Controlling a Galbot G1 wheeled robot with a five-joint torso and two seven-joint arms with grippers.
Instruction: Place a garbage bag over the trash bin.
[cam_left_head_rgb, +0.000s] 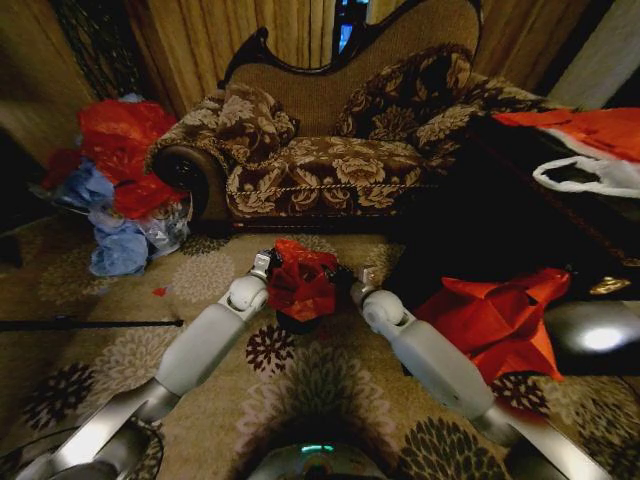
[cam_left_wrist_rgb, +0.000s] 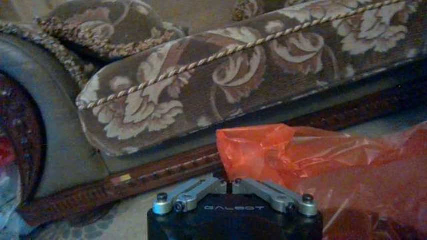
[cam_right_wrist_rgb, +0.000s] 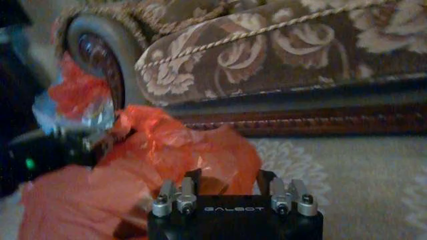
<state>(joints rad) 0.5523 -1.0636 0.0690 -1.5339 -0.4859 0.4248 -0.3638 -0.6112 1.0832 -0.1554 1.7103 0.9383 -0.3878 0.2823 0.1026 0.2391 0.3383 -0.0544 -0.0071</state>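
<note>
1. The garbage bag (cam_left_head_rgb: 300, 285) drapes the trash bin (cam_left_head_rgb: 296, 322), bunched between both grippers.
2. Left gripper (cam_left_wrist_rgb: 231, 186): jaws clenched together, bag just beside them.
3. Right gripper (cam_right_wrist_rgb: 228, 185): jaws parted, bag film between them.
4. Judged step: seating the bag; next, draw its edge down around the rim.

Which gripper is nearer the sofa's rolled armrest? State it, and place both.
Left. The left gripper sits at the garbage bag's left edge, on the side of the sofa's rolled armrest. The right gripper sits at the bag's right edge, farther from it.
</note>
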